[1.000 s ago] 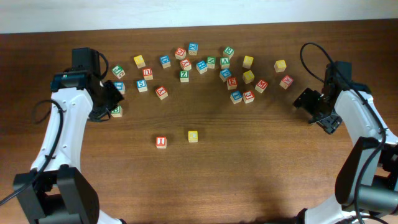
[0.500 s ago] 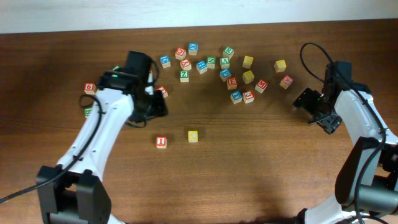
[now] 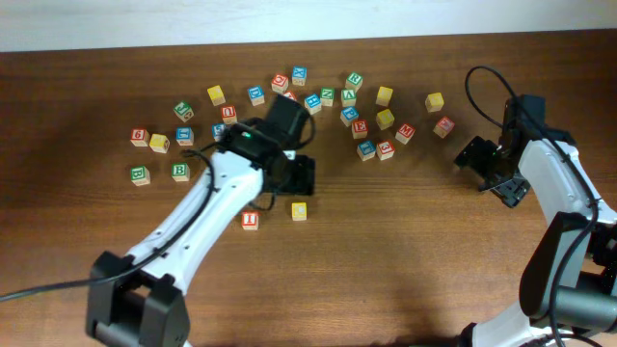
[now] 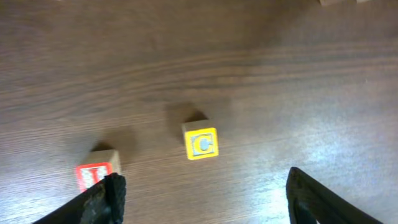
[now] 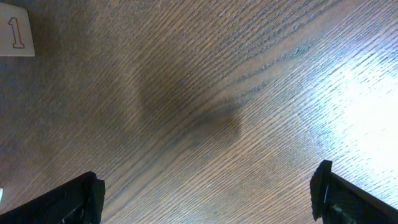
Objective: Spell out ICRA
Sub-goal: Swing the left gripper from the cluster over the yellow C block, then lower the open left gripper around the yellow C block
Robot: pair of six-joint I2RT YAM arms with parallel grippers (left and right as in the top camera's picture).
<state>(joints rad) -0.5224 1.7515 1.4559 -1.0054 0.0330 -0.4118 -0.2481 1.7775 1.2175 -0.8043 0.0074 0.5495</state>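
Note:
A red I block and a yellow C block lie side by side on the wooden table, a small gap between them. My left gripper hangs just behind the C block, open and empty. In the left wrist view, the C block sits ahead of the gripper, and the I block is by the left fingertip. My right gripper stands open over bare wood at the right, also empty. I can read only some of the letters on the other blocks from overhead.
Several coloured letter blocks are scattered along the back, and a smaller group lies at the left. A pale block marked 1 shows at the top left of the right wrist view. The table's far edge meets a white wall.
My left arm has swung from the left group of blocks to the middle, above the I and C blocks, and its jaws have opened. The right arm has not moved.

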